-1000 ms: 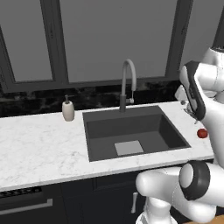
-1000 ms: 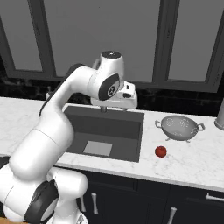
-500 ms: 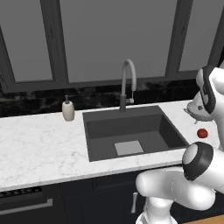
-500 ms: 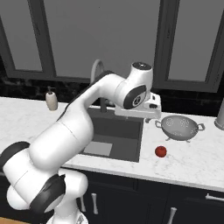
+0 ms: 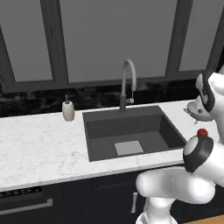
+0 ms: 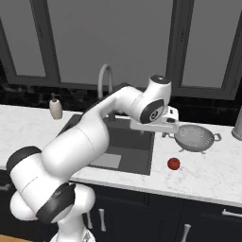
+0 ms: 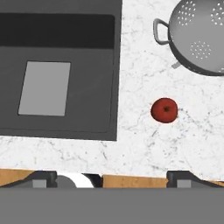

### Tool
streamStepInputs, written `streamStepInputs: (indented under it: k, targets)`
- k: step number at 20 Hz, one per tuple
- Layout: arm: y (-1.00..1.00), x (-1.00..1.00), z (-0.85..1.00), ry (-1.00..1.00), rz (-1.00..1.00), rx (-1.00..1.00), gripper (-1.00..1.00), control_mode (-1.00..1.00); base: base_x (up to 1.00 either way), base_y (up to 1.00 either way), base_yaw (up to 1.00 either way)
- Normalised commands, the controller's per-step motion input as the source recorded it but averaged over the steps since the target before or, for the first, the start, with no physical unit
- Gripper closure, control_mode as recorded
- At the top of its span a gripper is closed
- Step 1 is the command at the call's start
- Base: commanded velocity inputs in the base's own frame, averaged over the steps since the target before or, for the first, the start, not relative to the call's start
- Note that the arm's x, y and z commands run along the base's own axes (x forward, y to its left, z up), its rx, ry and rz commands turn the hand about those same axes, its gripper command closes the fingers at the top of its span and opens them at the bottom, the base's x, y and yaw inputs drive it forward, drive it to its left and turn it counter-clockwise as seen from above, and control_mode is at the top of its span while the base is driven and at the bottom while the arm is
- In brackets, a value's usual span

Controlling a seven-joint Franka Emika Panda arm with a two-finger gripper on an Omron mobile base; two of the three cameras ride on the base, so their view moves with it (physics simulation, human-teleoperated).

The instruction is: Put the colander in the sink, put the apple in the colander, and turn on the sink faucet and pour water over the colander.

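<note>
The silvery colander (image 6: 197, 138) stands on the counter right of the sink (image 6: 137, 158), its holes and one loop handle clear in the hand view (image 7: 199, 37). The small red apple (image 6: 174, 163) lies on the marble in front of it, also red in the hand view (image 7: 164, 110) and beside my arm in the left base view (image 5: 202, 132). My gripper (image 6: 166, 134) hangs open above the counter, just left of the colander, holding nothing; its fingertips (image 7: 42, 179) stand wide apart. The dark sink (image 5: 131, 131) shows its pale drain plate (image 7: 44, 88). The gooseneck faucet (image 5: 127, 83) rises behind the basin.
A beige soap dispenser (image 5: 68, 109) stands left of the sink on the white marble counter (image 5: 39, 148). A grey metal object (image 6: 237, 124) sits at the far right edge. Dark windows and a black backsplash run behind the counter.
My arm has swung rightward from over the sink's back edge, bringing the hand close to the colander's left side. The colander and apple have stayed put.
</note>
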Motion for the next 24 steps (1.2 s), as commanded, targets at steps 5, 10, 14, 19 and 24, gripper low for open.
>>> streamStepInputs:
  k: [5,10,14,19,24]
  targets:
    - [-0.11,0.32,-0.35,0.00,0.00,0.00,-1.00,-1.00,0.00,0.00,0.00]
    - [-0.11,0.49,-0.29,0.00,0.00,0.00,-1.00,-1.00,0.00,0.00,0.00]
    - [-0.22,0.50,-0.07,0.02,0.00,0.00,-1.00,-1.00,0.00,0.00,0.00]
    - [-0.32,0.38,-0.01,0.02,0.00,0.00,-1.00,-1.00,0.00,0.00,0.00]
    - [-0.10,0.07,-0.26,0.00,0.00,0.00,-1.00,-1.00,0.00,0.00,0.00]
